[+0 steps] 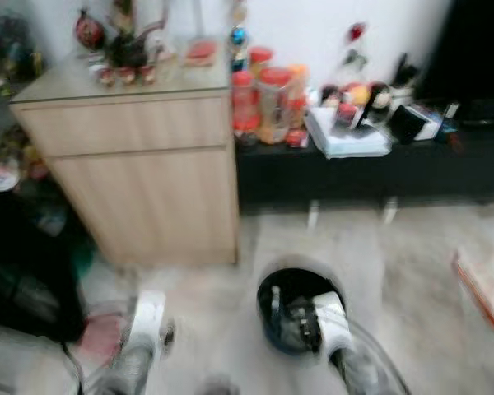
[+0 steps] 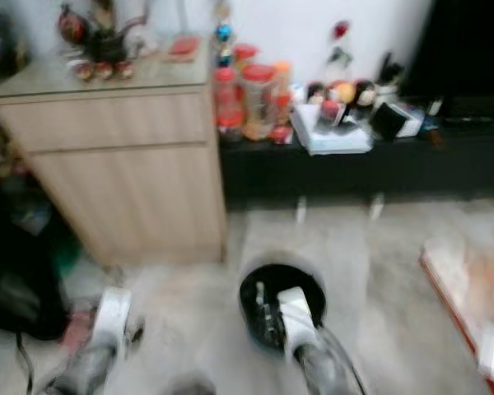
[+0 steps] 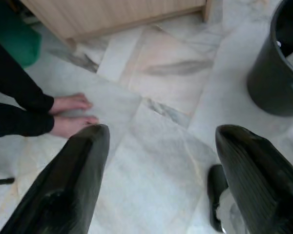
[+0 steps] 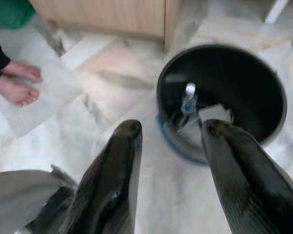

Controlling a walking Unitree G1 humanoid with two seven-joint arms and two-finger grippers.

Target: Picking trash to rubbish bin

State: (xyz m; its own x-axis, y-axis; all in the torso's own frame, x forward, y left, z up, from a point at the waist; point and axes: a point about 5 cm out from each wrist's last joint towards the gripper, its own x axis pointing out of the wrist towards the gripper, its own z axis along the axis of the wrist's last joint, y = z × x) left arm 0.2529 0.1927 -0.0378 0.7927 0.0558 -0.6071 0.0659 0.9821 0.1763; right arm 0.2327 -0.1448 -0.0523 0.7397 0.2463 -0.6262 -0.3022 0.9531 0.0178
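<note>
I can't read any writing or brand names; the head views are blurred. The black bin point(image 4: 222, 97) stands on the marble floor point(image 3: 156, 146) just in front of me, near the corner of the wooden cabinet point(image 1: 140, 164). Inside it I see a clear plastic bottle point(image 4: 188, 97) with a white cap and a pale scrap of trash point(image 4: 215, 114) beside it. My right gripper point(image 4: 173, 146) hangs over the near rim of the bin, its fingers spread wide and holding nothing; the bottle lies beyond the fingertips, down in the bin. My left gripper point(image 3: 161, 146) hovers over bare floor, fingers also wide apart and empty, with the bin off to one side. A person's bare feet point(image 3: 71, 114) stand on the floor by the cabinet.
</note>
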